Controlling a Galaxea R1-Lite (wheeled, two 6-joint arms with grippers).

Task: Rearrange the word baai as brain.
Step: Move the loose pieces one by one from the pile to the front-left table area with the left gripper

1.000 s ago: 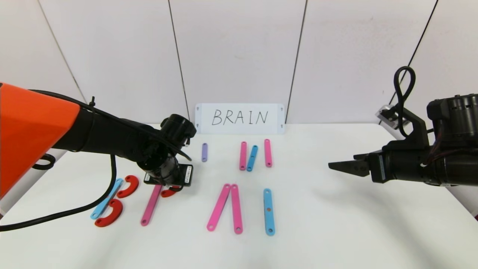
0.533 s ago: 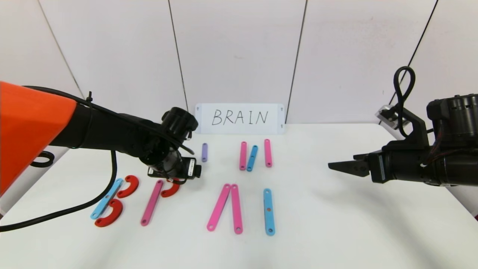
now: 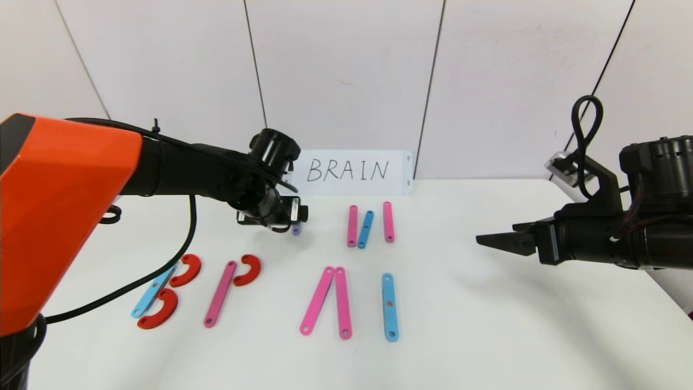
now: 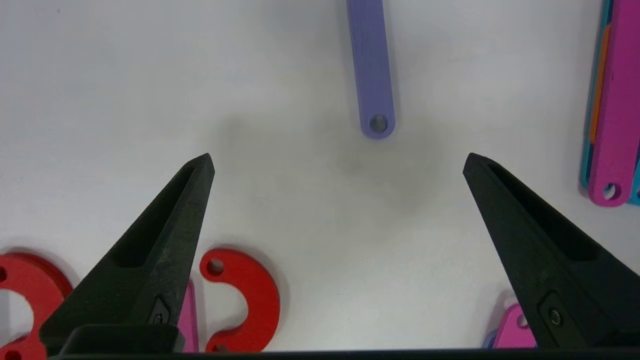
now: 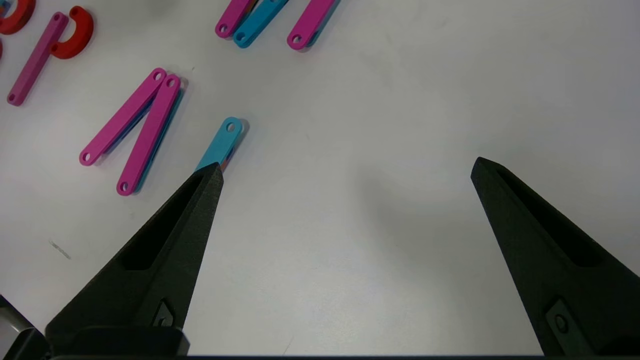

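The front row of letters lies flat on the white table. A blue bar with two red half-rings forms a B. A pink bar has one red half-ring at its top. Two pink bars meet in a peak. A blue bar stands alone. My left gripper is open and empty, above the near end of a short purple bar. In the left wrist view the left gripper has that bar just beyond its fingertips. My right gripper is open and empty, parked at the right.
A white card reading BRAIN stands at the back wall. Behind the row lie spare pieces: a pink bar, a blue bar and another pink bar. A black cable trails over the table's left side.
My left gripper has left the red half-ring beside the pink bar's top and moved back and right, over the purple bar. The right arm has not moved.
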